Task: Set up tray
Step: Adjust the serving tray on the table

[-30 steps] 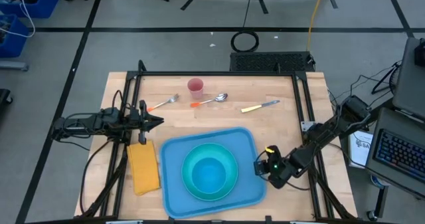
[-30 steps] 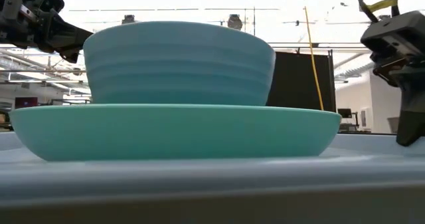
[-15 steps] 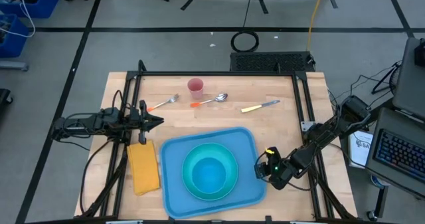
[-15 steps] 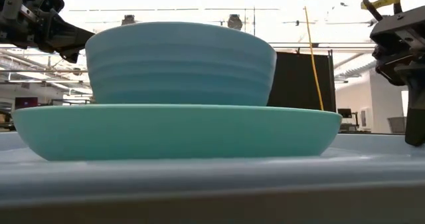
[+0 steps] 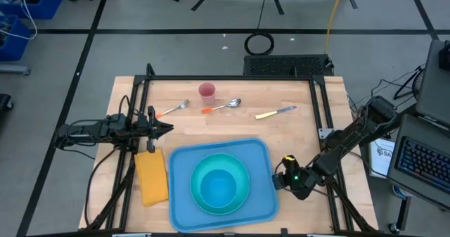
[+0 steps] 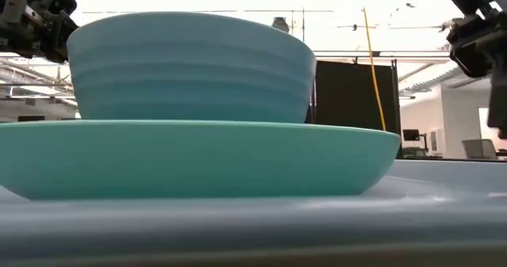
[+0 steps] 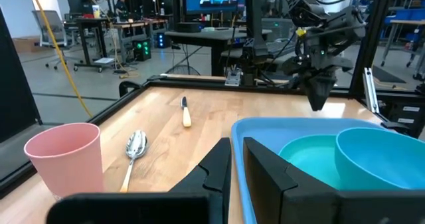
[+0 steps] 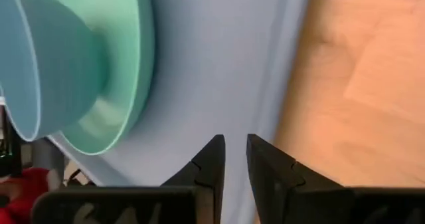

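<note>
Tray (image 5: 261, 158) shifted leftward, right hand (image 5: 279, 181) off its rim.

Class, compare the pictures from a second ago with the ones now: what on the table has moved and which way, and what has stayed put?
The blue tray, carrying the teal plate and bowl, slid slightly toward the left arm's side and the table's near edge. The right pincer, at the tray's right rim, rose a little, fingers nearly closed. The left pincer, yellow napkin, pink cup and cutlery stayed put.

Bright even light, right wrist view blurred
</note>
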